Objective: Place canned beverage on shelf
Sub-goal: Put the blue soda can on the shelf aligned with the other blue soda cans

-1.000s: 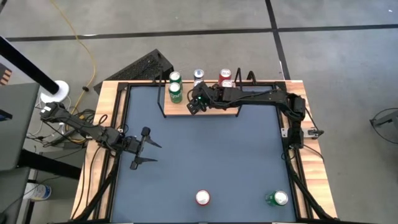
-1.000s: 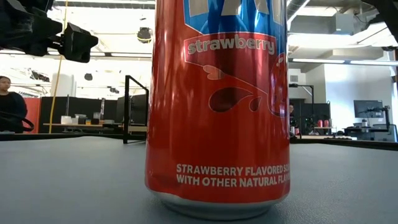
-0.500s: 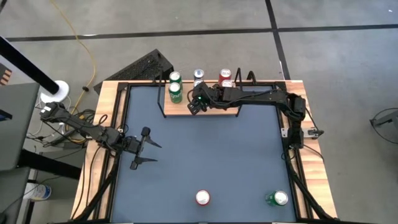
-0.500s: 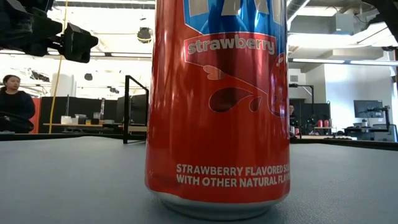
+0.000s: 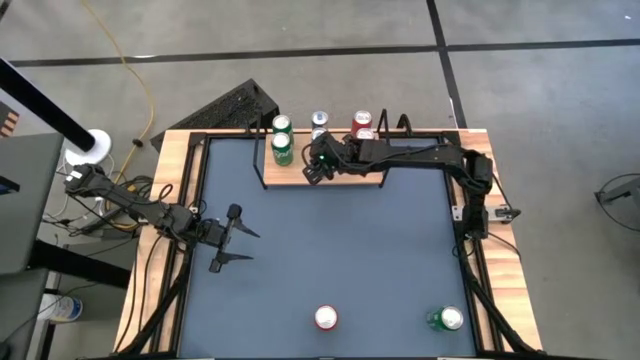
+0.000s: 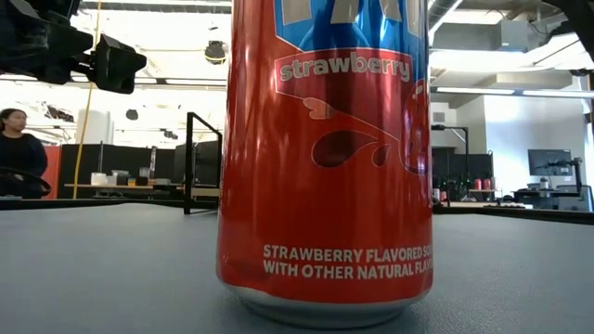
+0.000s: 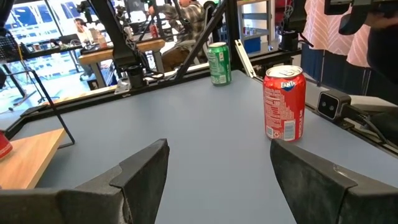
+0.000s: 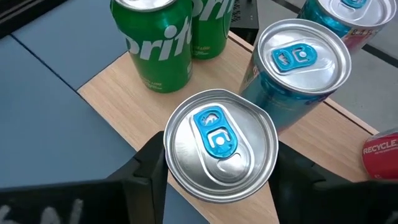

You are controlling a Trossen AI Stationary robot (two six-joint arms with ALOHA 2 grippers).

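The shelf (image 5: 350,180), a light-wood board (image 8: 112,93) with black wire ends, stands at the table's far edge. A silver canned beverage with a blue tab (image 8: 221,146) stands upright near the board's near edge, between the fingers of my right gripper (image 5: 316,168). Two green cans (image 5: 282,148), two other blue-tabbed cans (image 8: 303,59) and two red ones (image 5: 362,123) stand on the shelf around it. My left gripper (image 5: 252,246) hovers open at the table's left side, holding nothing. My right gripper has one finger (image 8: 152,168) on each of two opposite sides of the can's wall (image 8: 174,180), below the rim. The fingers slant down from the table's right and near side. The can stands upright with its base on the shelf board.
A red strawberry can (image 5: 326,318) and a green can (image 5: 447,319) stand near the table's near edge; the red one fills the low view (image 6: 325,158). A person sits in the room behind (image 6: 17,148). The grey middle of the table (image 5: 330,250) is bare.
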